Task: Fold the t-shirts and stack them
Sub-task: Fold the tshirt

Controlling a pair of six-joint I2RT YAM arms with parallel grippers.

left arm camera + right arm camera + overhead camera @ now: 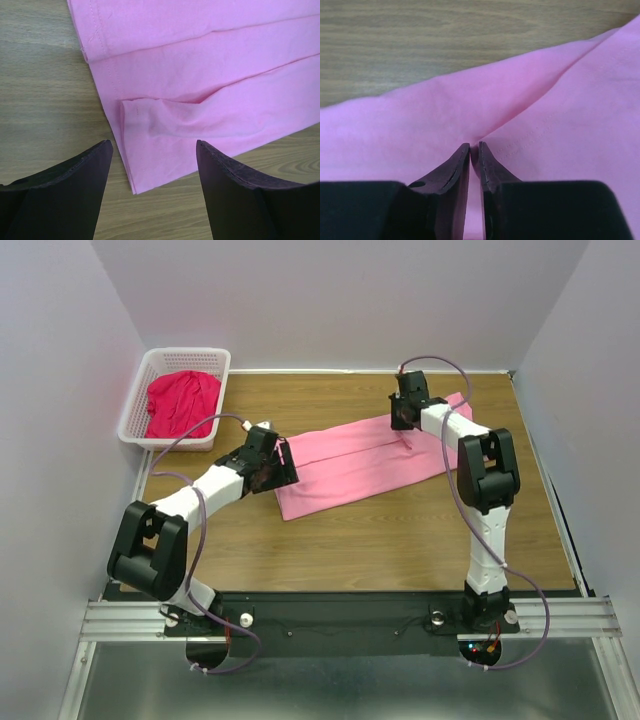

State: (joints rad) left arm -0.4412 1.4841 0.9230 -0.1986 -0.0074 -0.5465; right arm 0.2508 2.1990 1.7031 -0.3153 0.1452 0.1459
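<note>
The light pink t-shirt (360,462) lies folded into a long strip across the middle of the wooden table, running from near left to far right. My left gripper (282,462) is open just above the strip's left end; in the left wrist view the shirt's corner (150,165) lies between the two fingers. My right gripper (404,418) is shut on a pinch of the pink shirt (530,100) at a fold right of its middle. The crimson t-shirt (182,400) lies crumpled in the basket.
The white lattice basket (140,390) stands at the far left corner of the table (400,540). Grey walls enclose the left, back and right sides. The arm bases sit on a metal rail at the near edge.
</note>
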